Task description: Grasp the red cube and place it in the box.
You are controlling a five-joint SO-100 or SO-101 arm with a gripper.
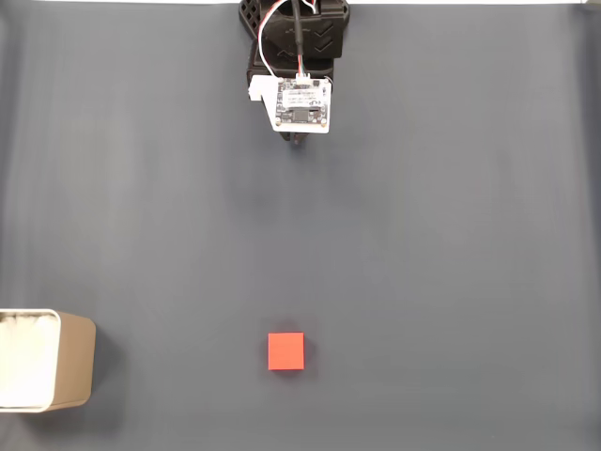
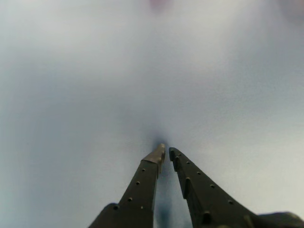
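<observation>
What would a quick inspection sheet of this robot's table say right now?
Surface: dark grey mat, plain and flat.
Job's things: red cube low in the fixed view's middle, alone; box at the lower left edge, partly cut off.
Clutter: nothing seen.
Tool: tool tips nearly touching, holding nothing, close above the mat in the wrist view.
Cables: red and white wires on the arm.
Surroundings: pale strip along the top edge.

a plain dark grey-blue mat (image 1: 451,235) covers the table in the fixed view, with a thin white strip (image 1: 113,3) along its top edge.
</observation>
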